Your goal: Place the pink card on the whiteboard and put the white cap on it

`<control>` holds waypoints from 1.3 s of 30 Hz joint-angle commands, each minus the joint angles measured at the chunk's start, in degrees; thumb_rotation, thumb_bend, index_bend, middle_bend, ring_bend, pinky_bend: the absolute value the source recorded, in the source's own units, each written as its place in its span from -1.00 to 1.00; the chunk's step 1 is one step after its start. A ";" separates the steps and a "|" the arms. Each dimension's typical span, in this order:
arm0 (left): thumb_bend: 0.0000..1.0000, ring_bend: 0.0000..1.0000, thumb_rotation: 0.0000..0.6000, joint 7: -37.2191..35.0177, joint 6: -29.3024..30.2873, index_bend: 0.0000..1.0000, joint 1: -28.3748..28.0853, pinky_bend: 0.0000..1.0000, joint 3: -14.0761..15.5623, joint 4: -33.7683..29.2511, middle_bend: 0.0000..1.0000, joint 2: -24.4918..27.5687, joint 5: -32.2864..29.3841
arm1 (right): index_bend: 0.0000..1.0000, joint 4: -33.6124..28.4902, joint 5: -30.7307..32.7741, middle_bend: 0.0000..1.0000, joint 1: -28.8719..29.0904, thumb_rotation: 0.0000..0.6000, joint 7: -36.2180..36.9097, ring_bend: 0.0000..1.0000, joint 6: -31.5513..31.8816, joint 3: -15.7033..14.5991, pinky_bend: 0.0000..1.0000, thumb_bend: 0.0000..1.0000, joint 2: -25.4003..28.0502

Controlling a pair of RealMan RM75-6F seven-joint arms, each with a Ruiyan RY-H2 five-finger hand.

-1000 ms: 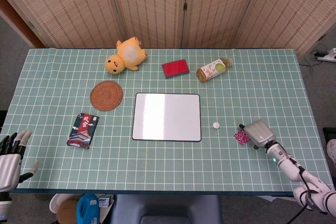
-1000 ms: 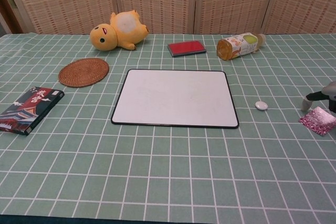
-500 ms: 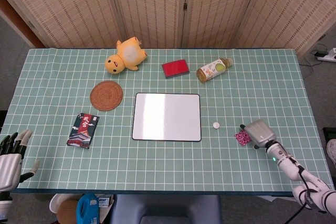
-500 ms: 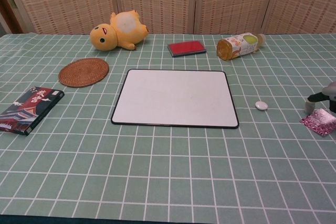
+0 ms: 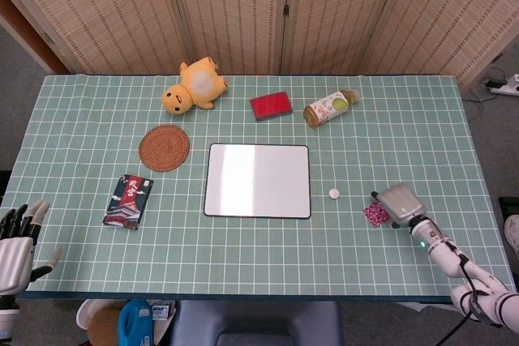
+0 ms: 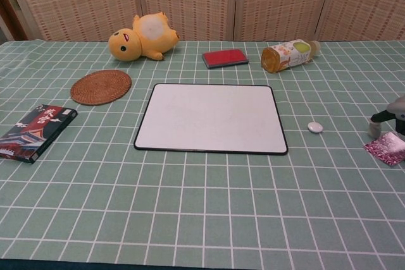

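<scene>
The pink card [image 5: 375, 215] [image 6: 387, 148] lies on the green checked cloth at the right. My right hand [image 5: 399, 203] [image 6: 393, 114] sits over the card's right edge, and its fingertips [image 6: 374, 129] are down on the table by the card's far corner. The whole hand is seen only from above, so its grip is unclear. The small white cap [image 5: 333, 194] [image 6: 314, 127] rests between the card and the whiteboard [image 5: 257, 180] [image 6: 211, 118], which lies bare in the middle. My left hand [image 5: 16, 241] hangs off the table's front left corner, fingers apart and empty.
A yellow plush toy [image 5: 193, 87], a red case [image 5: 271, 105] and a lying bottle [image 5: 329, 107] line the far side. A woven coaster [image 5: 164, 147] and a dark booklet [image 5: 128, 201] lie left of the whiteboard. A folding screen stands behind the table.
The pink card and my right hand have both shifted slightly to the right and toward the front edge. The left hand has barely moved.
</scene>
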 commanded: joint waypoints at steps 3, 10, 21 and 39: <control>-0.38 -1.00 1.00 -0.10 -0.05 -1.00 -0.01 -1.00 0.00 0.13 -1.00 -0.03 -0.01 | -0.26 0.03 0.08 0.65 -0.06 1.00 0.04 0.98 0.28 -0.02 1.00 -0.53 0.05; -0.38 -1.00 1.00 -0.04 -0.13 -1.00 -0.04 -1.00 0.01 0.12 -1.00 -0.04 -0.01 | -0.26 -0.11 0.04 0.65 -0.13 1.00 0.29 0.98 0.71 -0.10 1.00 -0.49 0.12; -0.38 -1.00 1.00 -0.17 0.17 -1.00 -0.04 -1.00 0.00 -0.04 -1.00 0.17 0.43 | -0.26 -8.67 -0.27 0.65 1.55 1.00 -0.01 0.98 3.61 2.63 1.00 -0.48 4.85; -0.38 -1.00 1.00 -0.89 1.73 -1.00 0.71 -1.00 0.28 -0.17 -1.00 0.69 1.52 | -0.26 -11.31 7.88 0.65 17.31 1.00 -8.87 0.98 -9.91 10.83 1.00 -0.48 -4.68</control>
